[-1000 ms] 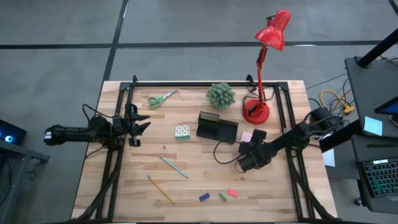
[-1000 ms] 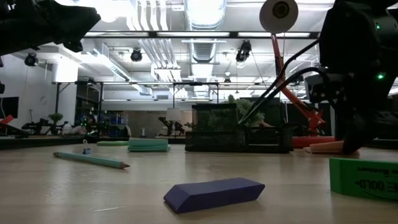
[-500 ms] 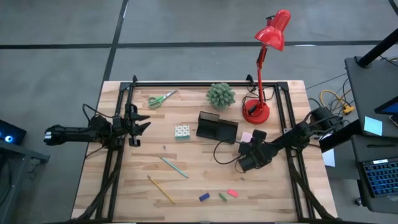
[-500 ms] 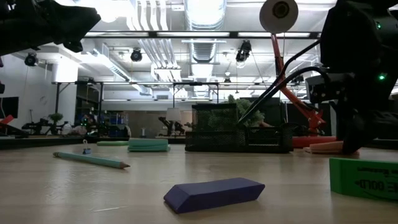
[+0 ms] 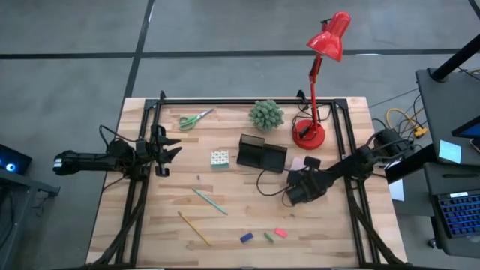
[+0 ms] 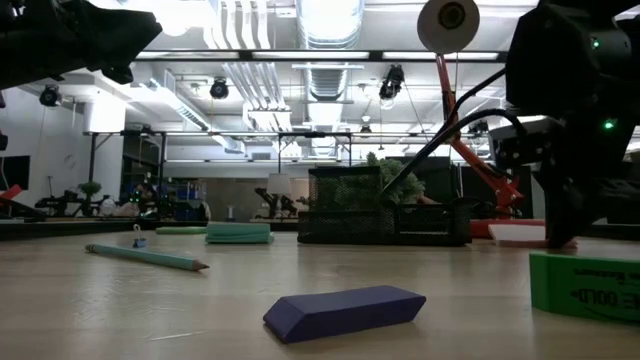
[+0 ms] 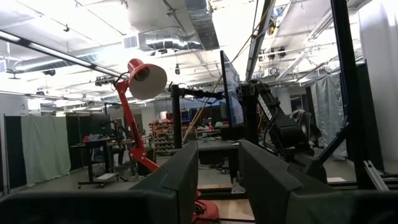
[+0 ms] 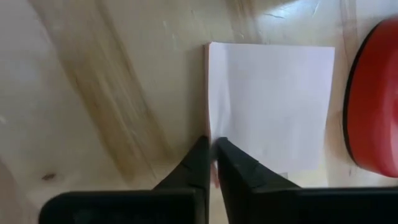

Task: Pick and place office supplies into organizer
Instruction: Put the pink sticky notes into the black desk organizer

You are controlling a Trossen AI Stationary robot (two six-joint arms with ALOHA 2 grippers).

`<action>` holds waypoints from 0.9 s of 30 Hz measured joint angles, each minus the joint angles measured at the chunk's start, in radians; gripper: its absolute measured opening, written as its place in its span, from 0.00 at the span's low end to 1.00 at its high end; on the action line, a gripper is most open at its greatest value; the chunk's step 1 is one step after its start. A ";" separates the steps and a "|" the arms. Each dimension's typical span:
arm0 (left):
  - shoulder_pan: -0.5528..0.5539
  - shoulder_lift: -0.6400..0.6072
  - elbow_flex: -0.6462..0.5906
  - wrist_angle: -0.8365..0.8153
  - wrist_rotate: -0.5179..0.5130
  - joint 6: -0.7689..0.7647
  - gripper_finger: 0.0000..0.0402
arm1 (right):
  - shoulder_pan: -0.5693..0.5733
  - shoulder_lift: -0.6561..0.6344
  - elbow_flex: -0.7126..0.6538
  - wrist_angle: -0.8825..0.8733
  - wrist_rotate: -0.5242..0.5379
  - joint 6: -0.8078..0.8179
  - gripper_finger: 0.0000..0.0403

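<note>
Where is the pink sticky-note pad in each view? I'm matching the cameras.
High view: pink sticky-note pad right of the organizer.
Low view: far right, pale slab.
Left wrist view: not visible.
Right wrist view: centre, right gripper shut on its edge.
Shared landmark: red lamp base.

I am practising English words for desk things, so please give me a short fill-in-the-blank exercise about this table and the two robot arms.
1. The right gripper is shut on the edge of the pink ____ pad.
2. The sticky-note pad lies beside the round base of the ____ lamp.
3. The scissors have ____ handles.
4. The left gripper hangs ____ over the table's left side, holding nothing.

Missing words: sticky-note; red; green; open
</note>
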 joint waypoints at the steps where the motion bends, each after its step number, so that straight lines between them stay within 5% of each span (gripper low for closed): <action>1: 0.000 0.000 0.000 0.000 0.000 0.000 0.26 | -0.002 0.000 0.000 -0.001 0.000 0.000 0.03; 14: 0.000 0.000 0.000 -0.002 0.000 0.000 0.26 | -0.005 -0.036 0.010 -0.016 -0.034 0.004 0.02; 27: 0.000 -0.002 0.000 0.000 0.000 0.000 0.26 | -0.002 -0.231 0.017 -0.043 -0.056 0.034 0.02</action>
